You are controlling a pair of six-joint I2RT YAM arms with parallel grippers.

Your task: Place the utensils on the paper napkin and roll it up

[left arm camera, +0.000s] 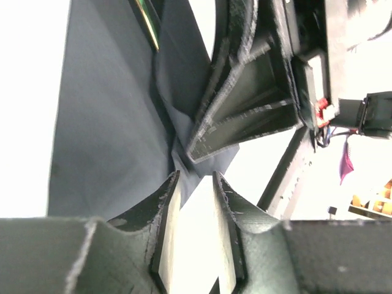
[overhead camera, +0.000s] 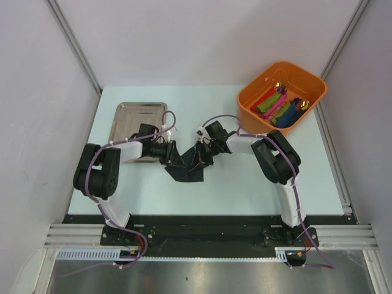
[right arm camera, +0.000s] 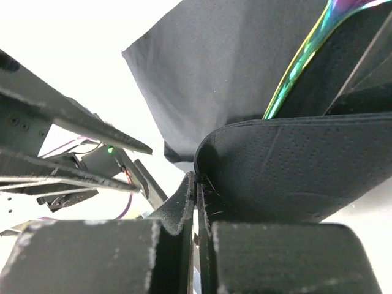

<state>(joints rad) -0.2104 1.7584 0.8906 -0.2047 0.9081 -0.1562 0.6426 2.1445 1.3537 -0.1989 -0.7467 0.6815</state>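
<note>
The black paper napkin [overhead camera: 184,173] lies partly folded at the table's middle, where both arms meet. In the right wrist view a rolled-over fold of the napkin [right arm camera: 275,171] curls against my right gripper [right arm camera: 196,179], which is shut on its edge. An iridescent utensil [right arm camera: 306,55] pokes out of the fold, and a sliver of it [left arm camera: 147,24] shows in the left wrist view. My left gripper [left arm camera: 196,177] stands slightly open over the napkin. From above, the left gripper [overhead camera: 173,158] and the right gripper [overhead camera: 199,156] nearly touch.
A steel tray [overhead camera: 139,119] sits at the back left, partly under the left arm. An orange bin [overhead camera: 309,82] at the back right holds several coloured rolled napkins [overhead camera: 272,104] with gold-tipped cutlery. White walls close in on both sides of the table.
</note>
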